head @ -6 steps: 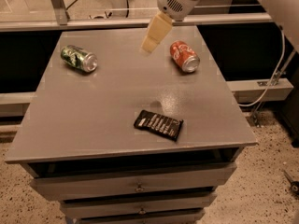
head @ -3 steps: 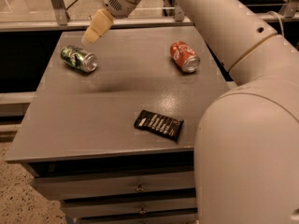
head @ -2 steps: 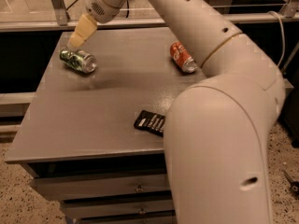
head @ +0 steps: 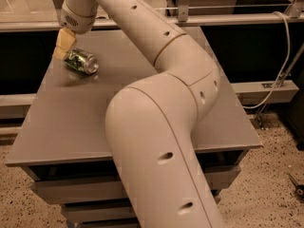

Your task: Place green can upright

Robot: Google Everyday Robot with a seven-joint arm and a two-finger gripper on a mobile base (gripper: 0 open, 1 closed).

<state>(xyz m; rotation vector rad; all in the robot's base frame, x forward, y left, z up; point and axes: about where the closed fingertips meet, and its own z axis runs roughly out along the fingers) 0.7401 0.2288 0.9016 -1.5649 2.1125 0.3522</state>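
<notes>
The green can [head: 81, 61] lies on its side near the far left corner of the grey table [head: 71, 122], its silver end facing right. The gripper [head: 63, 45], with tan fingers, hangs from the big cream arm [head: 156, 103] and sits right at the can's left end, touching or almost touching it. The can rests on the table and is not lifted.
The cream arm sweeps across the middle of the view and hides the table's centre and right side, including the red-orange can and the dark packet. A cable [head: 285, 56] hangs at the right. Speckled floor [head: 266, 175] lies below.
The gripper has moved further left and down, from above the can to its left end. The arm now covers the table's middle. The can still lies in the same spot.
</notes>
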